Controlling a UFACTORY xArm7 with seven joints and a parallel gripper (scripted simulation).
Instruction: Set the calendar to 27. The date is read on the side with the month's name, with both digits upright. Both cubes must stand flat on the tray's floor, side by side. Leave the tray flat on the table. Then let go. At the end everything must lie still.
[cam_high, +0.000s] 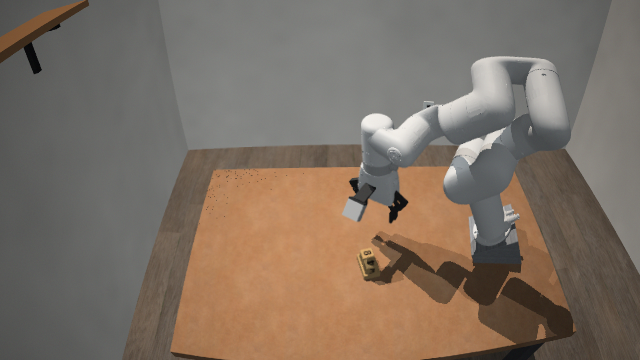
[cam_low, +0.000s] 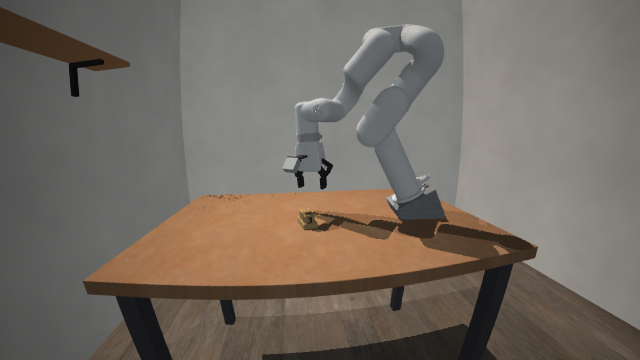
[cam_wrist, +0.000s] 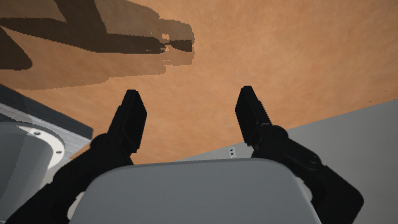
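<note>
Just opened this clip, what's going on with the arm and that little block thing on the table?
The gripper hangs open and empty above the table, well off the surface. The small wooden calendar, its two number cubes sitting in the tray, rests on the table nearer the front edge, untouched. The wrist view shows only bare table between the fingers, so the gripper is not lined up over it.

One calendar (cam_high: 368, 264), one table (cam_high: 280, 300), one arm (cam_high: 480, 120), one shelf (cam_high: 35, 30)

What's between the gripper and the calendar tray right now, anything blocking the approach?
Nothing visible. The gripper hangs open and empty above the table, and only bare tabletop lies between it and the calendar tray.
</note>
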